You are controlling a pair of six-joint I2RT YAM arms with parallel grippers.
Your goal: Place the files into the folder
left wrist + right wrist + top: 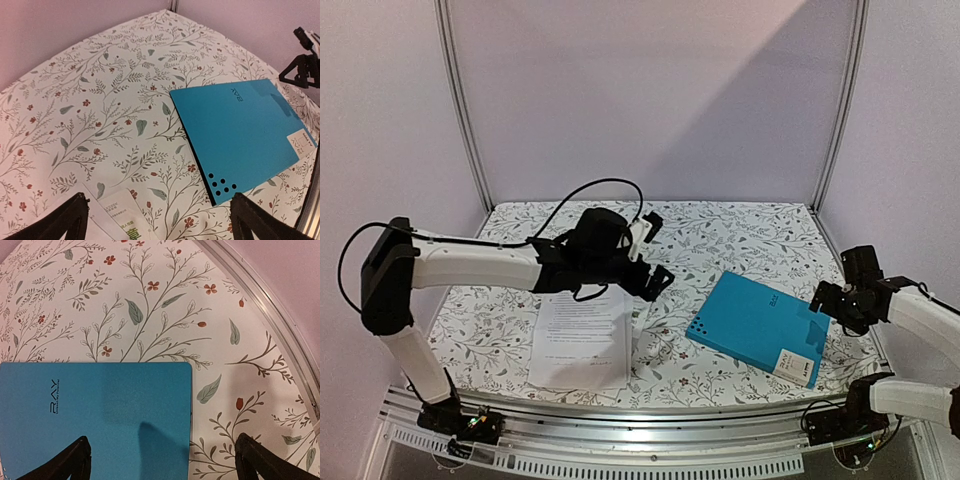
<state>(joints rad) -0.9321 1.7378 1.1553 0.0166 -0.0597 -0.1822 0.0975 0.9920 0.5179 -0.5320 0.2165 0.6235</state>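
The files point(582, 340) are white printed sheets lying stacked at the near left of the table; in the left wrist view their corner point(117, 216) shows green print. The teal folder point(760, 328) lies shut and flat to the right, with a white label point(798, 365) at its near corner. My left gripper point(658, 252) hovers open above the table between the files and the folder point(240, 135), its fingers point(75, 220) empty. My right gripper point(832, 298) hangs open over the folder's right edge point(95, 410), holding nothing.
A floral cloth point(740, 235) covers the table. Metal frame posts point(465, 110) stand at the back corners, with walls behind. A perforated rail point(650, 455) runs along the near edge. The frame rail point(265, 310) lies close to my right gripper.
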